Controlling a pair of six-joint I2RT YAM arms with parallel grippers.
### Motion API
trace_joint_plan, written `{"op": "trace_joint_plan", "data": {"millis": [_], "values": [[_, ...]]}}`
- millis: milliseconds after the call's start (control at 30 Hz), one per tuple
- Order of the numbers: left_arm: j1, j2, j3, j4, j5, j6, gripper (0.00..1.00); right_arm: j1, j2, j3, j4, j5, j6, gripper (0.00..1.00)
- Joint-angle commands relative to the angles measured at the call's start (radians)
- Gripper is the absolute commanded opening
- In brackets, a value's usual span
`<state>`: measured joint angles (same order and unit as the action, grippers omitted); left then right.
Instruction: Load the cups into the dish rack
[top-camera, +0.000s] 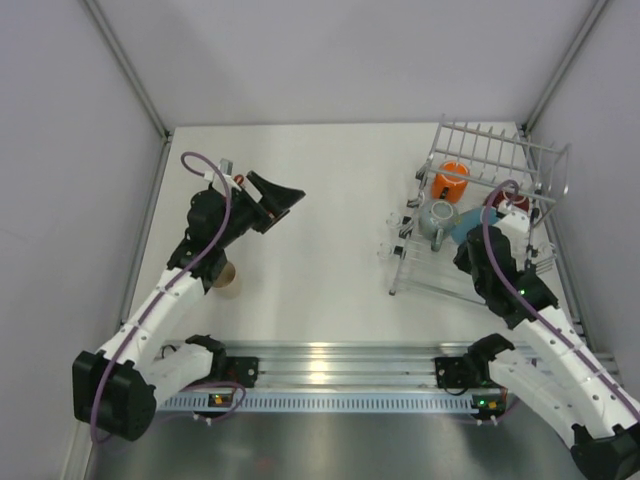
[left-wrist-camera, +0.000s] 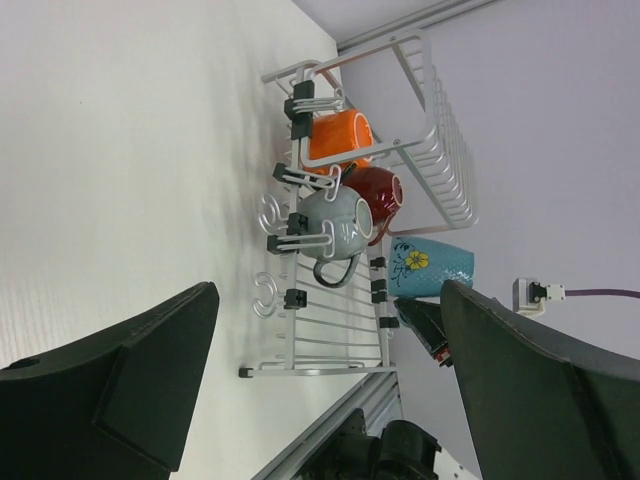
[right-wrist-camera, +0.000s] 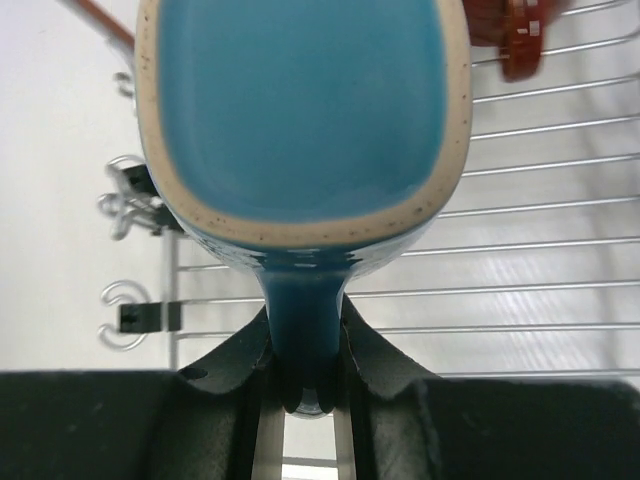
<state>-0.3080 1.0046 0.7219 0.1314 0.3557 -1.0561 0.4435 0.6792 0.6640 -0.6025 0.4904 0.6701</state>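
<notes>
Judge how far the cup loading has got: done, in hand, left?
Done: the orange mug, grey mug and dark red mug sit in the dish rack. In hand: the right gripper pinches the light blue mug by its handle over the rack. Left: a cream mug stands on the table; the left gripper is open, empty.

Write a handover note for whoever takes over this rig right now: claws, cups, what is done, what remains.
Left claw: open, empty.
Right claw: shut on the light blue cup's handle, over the dish rack's wire base; whether it rests there, cannot tell.
Done: orange cup, grey cup, dark red cup in the rack.
Left to do: release the light blue cup; load the cream cup, on the table under the left arm. No other cup in view.
</notes>
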Motion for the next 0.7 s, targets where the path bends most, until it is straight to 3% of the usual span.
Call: {"op": "trace_joint_plan", "data": {"millis": [0,133,367,667], "values": [[0.003,-0.027,0.042,-0.027,-0.001,0.045,0.98,-0.017,-0.033,0.066,-0.048,0.21,0.032,0.0],[0.003,-0.035,0.04,-0.029,-0.001,0.047,0.98,-0.031,-0.01,0.042,-0.069,0.326,0.084,0.0],[0.003,-0.035,0.04,-0.038,0.003,0.051,0.98,-0.081,0.094,0.034,-0.028,0.315,0.147,0.0],[0.004,-0.04,0.088,-0.165,-0.055,0.111,0.98,-0.149,0.189,-0.01,0.081,0.301,0.215,0.0]]}}
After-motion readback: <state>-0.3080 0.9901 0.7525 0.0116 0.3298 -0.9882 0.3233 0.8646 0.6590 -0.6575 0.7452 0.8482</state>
